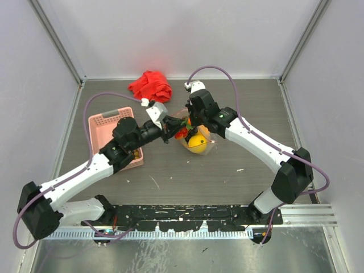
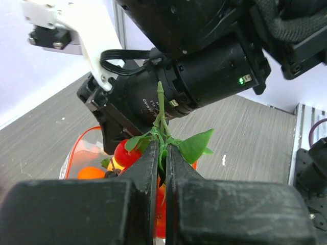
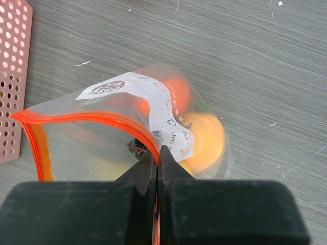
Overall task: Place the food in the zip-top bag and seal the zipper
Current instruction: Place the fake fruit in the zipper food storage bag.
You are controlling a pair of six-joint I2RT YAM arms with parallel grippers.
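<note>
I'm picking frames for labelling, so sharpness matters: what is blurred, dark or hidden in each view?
Top external: even light, soft shadows, but the zip-top bag is small and partly covered. Left wrist: the left gripper is a dark, soft foreground; the berry sprig it pinches is sharp. Right wrist: the right gripper is black and blurred; the zipper and label are crisp.

The grey wood-grain table (image 1: pixel 239 153) carries a pink basket (image 1: pixel 105 122) at nine o'clock and a crumpled red cloth (image 1: pixel 151 85) at twelve. The zip-top bag (image 3: pixel 133 92) rests near centre, and white specks (image 1: pixel 240 169) lie scattered toward five.
</note>
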